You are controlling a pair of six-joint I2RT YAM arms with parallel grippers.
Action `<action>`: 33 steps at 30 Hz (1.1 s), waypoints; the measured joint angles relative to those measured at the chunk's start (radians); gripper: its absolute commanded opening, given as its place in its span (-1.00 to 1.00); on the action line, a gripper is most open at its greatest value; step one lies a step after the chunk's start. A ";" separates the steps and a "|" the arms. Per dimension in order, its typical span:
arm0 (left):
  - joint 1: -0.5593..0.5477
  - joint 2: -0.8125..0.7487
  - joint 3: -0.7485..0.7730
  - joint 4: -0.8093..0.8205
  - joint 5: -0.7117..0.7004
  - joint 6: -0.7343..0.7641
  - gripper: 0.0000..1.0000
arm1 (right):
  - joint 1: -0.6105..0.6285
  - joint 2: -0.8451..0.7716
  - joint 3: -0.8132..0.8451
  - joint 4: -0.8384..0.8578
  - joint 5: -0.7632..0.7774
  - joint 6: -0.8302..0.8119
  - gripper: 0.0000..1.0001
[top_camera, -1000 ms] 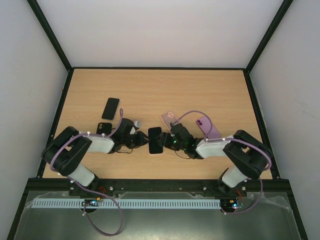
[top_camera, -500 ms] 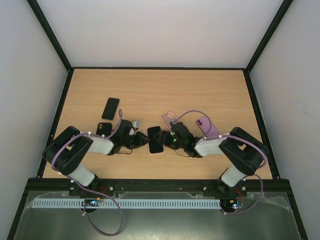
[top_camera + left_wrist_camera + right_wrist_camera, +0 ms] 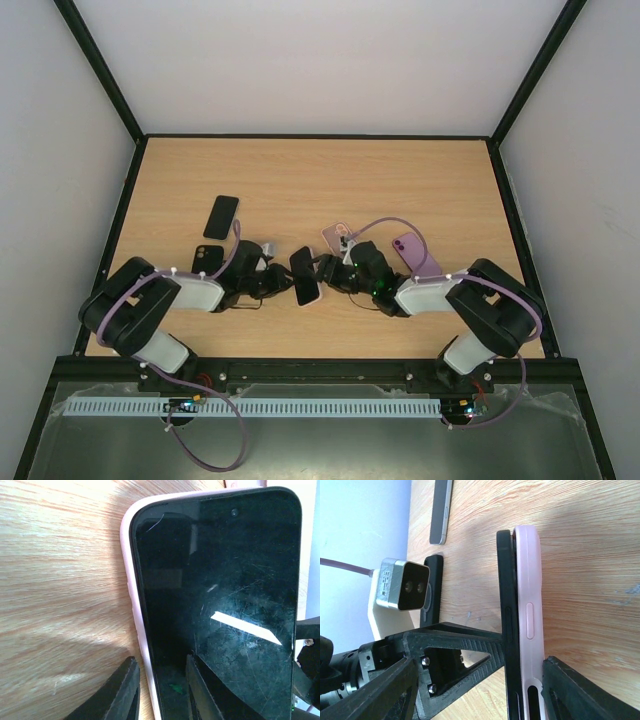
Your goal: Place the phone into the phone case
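One wooden table (image 3: 400, 180) carries everything, and at its near edge the left arm (image 3: 185, 292) and the right arm (image 3: 432, 294) both fold low and inward, so that their wrists meet near the middle. The left gripper (image 3: 160, 662) is part open at the phone's edge. In its wrist view one finger (image 3: 124, 694) sits over the wood just outside the pink rim. The other rests on the dark glass, with only the phone's long edge between them. The right gripper (image 3: 480, 665) stands wide apart around the same phone. One of its fingers (image 3: 590, 692) touches the back of the phone case (image 3: 527, 605), while the other is well clear on the screen side. The phone sits between the two wrists, its dark screen showing from above; whether it rests on the wood or is raised off it cannot be told. It lies against the pink phone case, whose rim shows along one long side and one short end of the glass. Seen edge-on from the right wrist, the phone's black side is bare beside the pink side, the two touching along their length. Farther back on the left lies a black phone (image 3: 221, 217), with a black case (image 3: 207, 256) just beside the left arm. Behind the right wrist lie a pink thing (image 3: 337, 235), phone or case cannot be told, and a purple phone (image 3: 412, 252), back up. A narrow side button (image 3: 530, 621) marks the phone case.
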 measured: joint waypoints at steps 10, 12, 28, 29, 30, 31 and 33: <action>-0.003 -0.028 0.000 -0.034 -0.018 0.001 -0.31 | 0.000 0.001 0.000 0.033 -0.026 0.010 0.34; -0.003 -0.030 0.000 -0.037 -0.020 0.001 -0.31 | 0.000 0.008 0.000 0.041 -0.028 0.015 0.34; -0.017 -0.047 0.000 -0.060 -0.039 0.007 -0.24 | 0.007 0.060 0.000 0.008 -0.032 0.008 -0.84; -0.017 -0.049 0.000 -0.061 -0.040 0.008 -0.24 | 0.007 0.060 0.000 0.005 -0.030 0.004 -0.91; -0.019 -0.050 0.000 -0.061 -0.042 0.009 -0.24 | 0.008 0.061 0.000 0.002 -0.027 0.001 -0.95; -0.019 -0.051 0.000 -0.063 -0.043 0.009 -0.23 | 0.009 0.061 -0.001 -0.005 -0.022 -0.002 -0.96; -0.019 -0.052 0.000 -0.064 -0.044 0.011 -0.22 | 0.009 0.062 -0.002 -0.011 -0.016 -0.008 -0.96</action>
